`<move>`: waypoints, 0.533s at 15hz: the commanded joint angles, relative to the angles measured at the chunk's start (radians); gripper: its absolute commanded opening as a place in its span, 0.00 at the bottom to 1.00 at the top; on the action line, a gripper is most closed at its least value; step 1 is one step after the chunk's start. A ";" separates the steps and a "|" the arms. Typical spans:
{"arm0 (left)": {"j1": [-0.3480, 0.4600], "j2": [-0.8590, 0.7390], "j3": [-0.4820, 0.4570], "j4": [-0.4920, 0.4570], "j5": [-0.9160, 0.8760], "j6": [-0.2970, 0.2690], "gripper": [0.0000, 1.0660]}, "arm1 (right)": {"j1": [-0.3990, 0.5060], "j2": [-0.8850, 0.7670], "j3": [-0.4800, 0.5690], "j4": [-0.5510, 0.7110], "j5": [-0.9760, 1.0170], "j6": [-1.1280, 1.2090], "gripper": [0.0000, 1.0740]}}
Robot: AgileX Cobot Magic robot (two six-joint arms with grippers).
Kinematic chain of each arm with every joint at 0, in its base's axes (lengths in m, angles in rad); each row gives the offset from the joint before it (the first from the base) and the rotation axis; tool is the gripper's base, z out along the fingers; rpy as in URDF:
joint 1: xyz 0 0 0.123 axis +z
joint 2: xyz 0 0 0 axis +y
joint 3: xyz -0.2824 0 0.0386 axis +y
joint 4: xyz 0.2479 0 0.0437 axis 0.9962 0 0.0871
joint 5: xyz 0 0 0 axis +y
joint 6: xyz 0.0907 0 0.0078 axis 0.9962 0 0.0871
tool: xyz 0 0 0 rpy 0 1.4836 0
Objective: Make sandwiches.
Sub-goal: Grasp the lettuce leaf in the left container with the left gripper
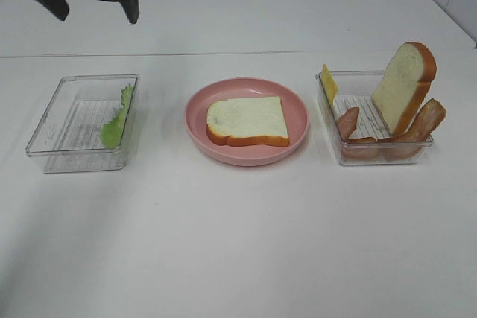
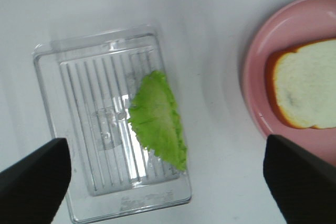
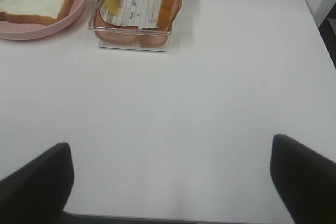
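Note:
A white bread slice with orange-brown crust lies flat on the pink plate. A green lettuce leaf leans on the right wall of the left clear tray. The right clear tray holds a yellow cheese square, an upright bread slice and bacon strips. My left gripper is open and empty, high above the table's far left. In the left wrist view it looks down on the lettuce. My right gripper is open and empty, well away from its tray.
The white table carries only the two trays and the plate. In the right wrist view the plate with bread is beside the tray, and the table's edge shows at one side. The right arm is out of the exterior view.

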 commanded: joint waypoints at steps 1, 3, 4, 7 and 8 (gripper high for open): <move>0.045 0.028 0.024 -0.019 0.091 -0.005 0.85 | -0.004 -0.030 0.003 -0.004 -0.002 -0.006 0.92; 0.047 0.076 0.024 -0.054 0.091 0.000 0.85 | -0.004 -0.030 0.003 -0.004 -0.002 -0.006 0.92; 0.046 0.086 0.024 -0.062 0.091 0.002 0.85 | -0.004 -0.030 0.003 -0.004 -0.002 -0.006 0.92; 0.030 0.159 0.024 -0.082 0.091 0.002 0.85 | -0.004 -0.030 0.003 -0.004 -0.002 -0.006 0.92; 0.026 0.168 0.024 -0.082 0.091 0.002 0.85 | -0.004 -0.030 0.003 -0.004 -0.002 -0.006 0.92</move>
